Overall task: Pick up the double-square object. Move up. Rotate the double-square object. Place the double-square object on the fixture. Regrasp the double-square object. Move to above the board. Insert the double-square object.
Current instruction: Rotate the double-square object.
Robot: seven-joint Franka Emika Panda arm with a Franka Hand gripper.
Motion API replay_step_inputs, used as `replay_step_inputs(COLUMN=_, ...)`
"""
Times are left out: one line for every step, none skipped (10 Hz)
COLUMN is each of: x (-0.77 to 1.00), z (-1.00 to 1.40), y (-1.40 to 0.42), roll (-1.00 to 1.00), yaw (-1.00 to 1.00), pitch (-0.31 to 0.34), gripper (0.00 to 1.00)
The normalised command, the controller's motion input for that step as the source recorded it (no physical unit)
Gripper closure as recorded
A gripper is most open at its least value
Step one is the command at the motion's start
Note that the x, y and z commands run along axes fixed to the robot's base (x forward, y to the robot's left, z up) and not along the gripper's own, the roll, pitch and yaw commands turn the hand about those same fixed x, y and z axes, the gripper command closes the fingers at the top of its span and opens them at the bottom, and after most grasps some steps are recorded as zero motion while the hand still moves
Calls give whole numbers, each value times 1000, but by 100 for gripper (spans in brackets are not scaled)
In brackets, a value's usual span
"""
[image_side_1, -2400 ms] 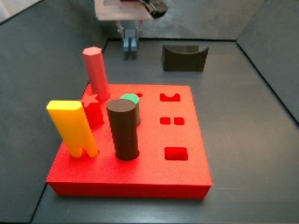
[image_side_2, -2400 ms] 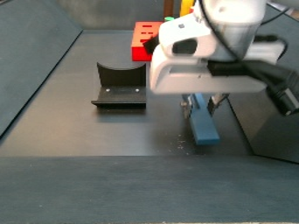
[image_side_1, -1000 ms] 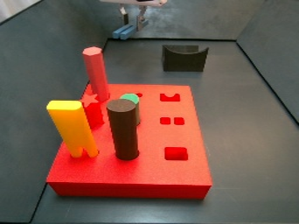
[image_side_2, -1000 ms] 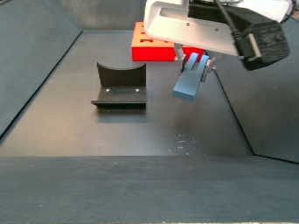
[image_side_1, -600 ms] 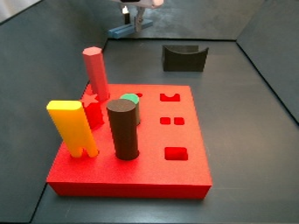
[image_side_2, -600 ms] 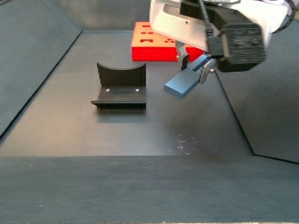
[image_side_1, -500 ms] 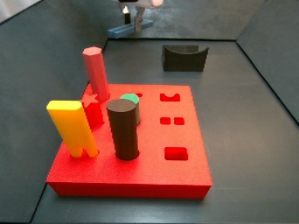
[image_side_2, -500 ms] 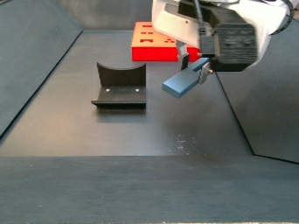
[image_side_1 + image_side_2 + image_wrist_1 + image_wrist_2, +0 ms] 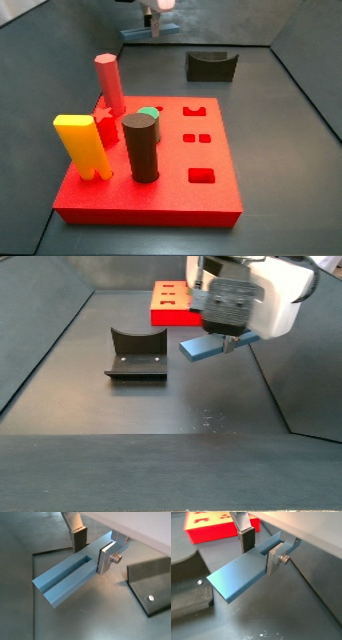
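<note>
The gripper [image 9: 227, 338] is hanging in the air above the dark bench [image 9: 147, 406], with its two silver fingers [image 9: 107, 555] clamped on the slate-blue double-square object [image 9: 203, 349], which I will call the peg. In a side view the peg is lying close to level, pinched near its middle in the gripper, with one end reaching out toward the fixture [image 9: 136, 354]. In both wrist views the peg [image 9: 241, 576] is showing a broad flat face, and in a wrist view a long groove is running down the middle of the peg [image 9: 70, 574], dividing it into its two square prongs. The peg is touching nothing but the fingers; it is well clear of the bench and apart from the fixture. The red board [image 9: 150, 160] is sitting some way off, holding a yellow peg [image 9: 83, 147], a dark cylinder [image 9: 140, 148] and a red peg [image 9: 110, 86], with the pair of small square holes [image 9: 195, 125] open. Judging by the raised, near-horizontal peg, the rotate step looks to be in hand or just finishing. The next move would call for carrying the peg over the fixture, lining it up with the U-shaped notch in the top, and lowering it gently before letting go, so that it can be regrasped.
</note>
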Motion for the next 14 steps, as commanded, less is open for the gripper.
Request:
replay_step_inputs(x=36, z=-24, y=25, roll=-5, yaw=-1000, pitch=-6, gripper=100)
replay_step_inputs(x=36, z=-24, y=25, roll=-5, yaw=-1000, pitch=-6, gripper=100)
replay_step_inputs(x=36, z=-24, y=25, roll=-5, yaw=-1000, pitch=-6, gripper=100)
replay_step_inputs(x=36, z=-24, y=25, roll=-5, yaw=-1000, pitch=-7, gripper=100)
replay_step_inputs(x=36, z=-24, y=25, roll=-6, yaw=-1000, pitch=-7, gripper=100)
replay_step_inputs(x=36, z=-24, y=25, roll=-6, yaw=-1000, pitch=-7, gripper=100)
replay_step_inputs(x=35, z=-24, y=25, roll=-6, yaw=-1000, pitch=-7, gripper=100)
replay_step_inputs(x=35, z=-24, y=25, roll=-6, yaw=-1000, pitch=-8, gripper=100)
replay_step_inputs(x=35, z=-24, y=25, roll=-7, yaw=-1000, pitch=-8, gripper=100)
replay_step_inputs(x=35, z=-24, y=25, roll=-7, yaw=-1000, pitch=-9, gripper=100)
replay_step_inputs(x=35, z=-24, y=25, roll=-7, yaw=-1000, pitch=-9, gripper=100)
replay_step_inputs(x=35, z=-24, y=25, roll=-8, yaw=-1000, pitch=-9, gripper=100)
replay_step_inputs(x=35, z=-25, y=25, roll=-8, yaw=-1000, pitch=-10, gripper=100)
replay_step_inputs(x=34, z=-25, y=25, roll=-9, yaw=-1000, pitch=-11, gripper=100)
